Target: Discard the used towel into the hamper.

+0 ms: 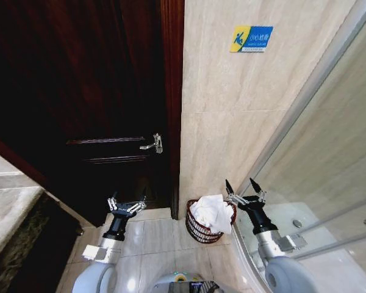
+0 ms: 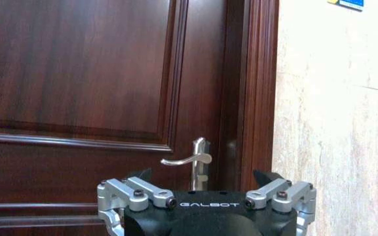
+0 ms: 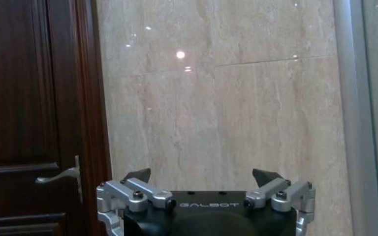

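We hold both arms raised, forward | left gripper (image 1: 127, 202) fingers apart, empty | right gripper (image 1: 244, 185) fingers apart, beside hamper (image 1: 198, 227) | towel (image 1: 210, 213) inside hamper

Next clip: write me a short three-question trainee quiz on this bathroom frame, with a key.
1. True or false: the white towel lies in the hamper.
2. Which gripper is nearer the hamper? A) left gripper B) right gripper
3. Fill in: the hamper stands on the floor against the tiled ____.

Key: 1 true. 2 B; both grippers are open and hold nothing. 3 wall, between the wooden door and the glass shower screen.
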